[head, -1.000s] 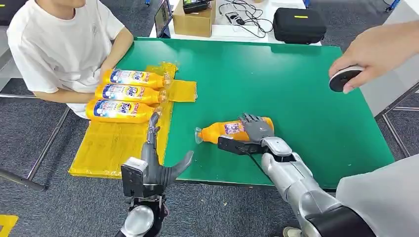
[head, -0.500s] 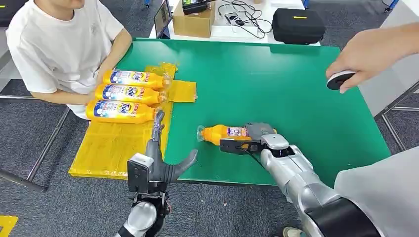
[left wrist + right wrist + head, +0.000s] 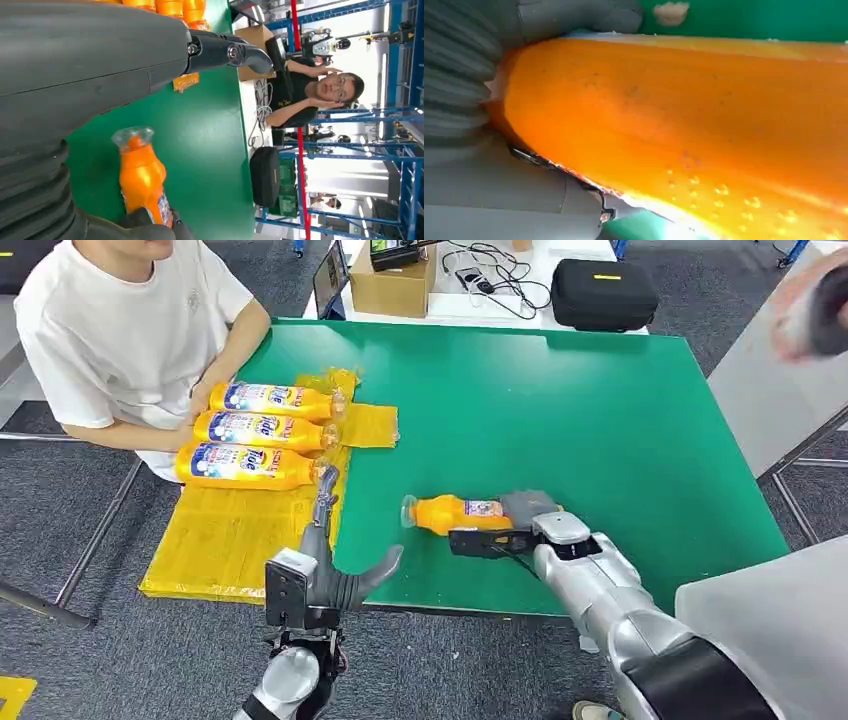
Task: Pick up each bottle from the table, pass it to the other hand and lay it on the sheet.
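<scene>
near the front edge of the green table [image 3: 600, 410], an orange plastic bottle [image 3: 455, 513] lies on its side, right robot hand [image 3: 525, 520] wrapped around its base. left robot hand [image 3: 325, 565] hovers spread wide, holding nothing, beside the yellow plastic sheet [image 3: 230, 535] carrying three more orange labelled bottles [image 3: 255, 430].

Left robot hand [image 3: 322, 565] open, right robot hand [image 3: 525, 525] gripping

Green table [image 3: 600, 420] carries yellow sheet [image 3: 230, 530] and bottle [image 3: 450, 513].
</scene>
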Controlling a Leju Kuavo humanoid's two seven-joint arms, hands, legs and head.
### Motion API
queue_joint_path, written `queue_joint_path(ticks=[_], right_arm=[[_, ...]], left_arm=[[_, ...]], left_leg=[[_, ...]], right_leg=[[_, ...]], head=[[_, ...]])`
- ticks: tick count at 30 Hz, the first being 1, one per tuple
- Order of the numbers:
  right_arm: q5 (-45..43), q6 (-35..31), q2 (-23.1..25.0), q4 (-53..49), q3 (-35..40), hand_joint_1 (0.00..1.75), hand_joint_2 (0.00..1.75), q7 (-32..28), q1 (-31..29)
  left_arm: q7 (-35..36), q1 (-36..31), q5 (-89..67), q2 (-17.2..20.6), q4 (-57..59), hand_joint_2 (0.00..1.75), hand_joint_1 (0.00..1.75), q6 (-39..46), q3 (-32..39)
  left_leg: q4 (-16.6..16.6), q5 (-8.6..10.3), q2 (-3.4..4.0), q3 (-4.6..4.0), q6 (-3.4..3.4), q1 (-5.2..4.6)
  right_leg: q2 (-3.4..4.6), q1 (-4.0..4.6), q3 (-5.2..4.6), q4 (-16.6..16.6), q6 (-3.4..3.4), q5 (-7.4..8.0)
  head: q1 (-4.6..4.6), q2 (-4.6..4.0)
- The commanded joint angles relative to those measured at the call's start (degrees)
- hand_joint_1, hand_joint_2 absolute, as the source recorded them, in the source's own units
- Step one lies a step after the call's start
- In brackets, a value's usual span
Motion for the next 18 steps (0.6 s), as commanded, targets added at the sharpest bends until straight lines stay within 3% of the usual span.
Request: queue_joint_path(ticks=[1,3,7,8,9,11,13,14,16,18], right_arm=[[-21.2,-20.6,3.9,-21.3,-15.4,1.75,1.75,-16.9,15.0],[-22.8,-22.1,2.4,-32.1,-12.5,1.75,1.75,-14.4,20.0],[-24.5,-21.9,1.2,-31.9,-11.1,1.75,1.75,-13.7,19.5],[-28.2,-25.7,1.9,-34.9,-12.7,1.75,1.75,-18.5,21.6],[-29.6,-29.1,1.9,-39.6,-12.9,1.75,1.75,-20.0,24.1],[-30.4,-33.2,-0.2,-50.4,-11.1,1.75,1.75,-18.8,29.6],[-31.1,-35.6,-2.1,-55.6,-11.2,1.75,1.75,-18.1,33.2],[-32.0,-35.8,-2.4,-56.2,-11.8,1.75,1.75,-18.1,34.0],[-36.3,-33.9,-2.1,-55.9,-13.3,1.75,1.75,-19.3,35.3],[-40.7,-27.7,-1.8,-55.0,-12.4,1.75,1.75,-19.8,35.6]], left_arm=[[0.6,5.5,2.6,-0.5,-3.9,1.75,0.0,5.4,4.5],[0.2,7.1,3.3,-0.6,-4.9,1.75,0.0,5.9,4.4],[-0.1,6.8,3.5,-0.6,-4.3,1.75,0.0,6.2,4.1],[-0.3,7.8,6.6,-1.6,-4.9,1.75,0.0,5.7,5.1],[-0.5,8.9,10.2,-1.9,-5.7,1.75,0.0,4.0,5.2],[0.3,9.7,18.3,1.8,-6.2,1.75,0.0,-2.4,3.4],[-2.8,11.7,19.2,3.4,-7.3,1.75,0.0,-5.5,2.3],[-3.7,12.3,19.2,3.6,-7.8,1.75,0.0,-5.9,2.3],[-4.7,13.4,20.9,4.6,-9.8,1.75,0.0,-8.9,1.9],[-3.9,13.9,21.9,5.6,-10.1,1.75,0.0,-11.9,1.1]], left_leg=[[-0.1,-0.24,0.1,0.57,-0.08,0.06],[-0.1,-0.29,0.31,0.46,-0.14,0.09],[-0.1,-0.21,-0.06,0.24,-0.12,0.09],[0.0,-0.39,-0.11,0.52,-0.14,0.11],[0.0,-0.19,-0.12,0.19,-0.11,0.12],[0.0,-0.48,-0.06,0.61,-0.12,0.14],[-0.1,-0.24,-0.07,0.11,-0.13,0.12],[-0.1,-0.52,-0.08,0.56,-0.18,0.12],[-0.1,-0.38,-0.16,0.21,-0.17,0.13],[-0.1,-0.53,-0.19,0.35,-0.13,0.11]], right_leg=[[0.04,0.09,0.56,-0.1,-0.15,-0.2],[0.28,0.11,0.37,-0.2,-0.12,-0.07],[-0.08,0.14,0.21,0.0,-0.12,-0.21],[-0.15,0.17,0.5,0.0,-0.23,-0.46],[-0.11,0.17,0.19,0.0,-0.2,-0.27],[-0.08,0.2,0.61,0.0,-0.26,-0.55],[-0.07,0.16,0.14,-0.1,-0.22,-0.27],[-0.11,0.17,0.58,-0.1,-0.28,-0.53],[-0.18,0.16,0.23,-0.1,-0.16,-0.42],[-0.2,0.15,0.38,0.0,-0.15,-0.58]], head=[[-0.07,0.0],[-0.07,0.0],[-0.04,0.0],[-0.04,0.0],[-0.04,0.0],[-0.04,0.0],[-0.04,0.0],[-0.02,0.0],[-0.02,0.0],[-0.02,0.0]])
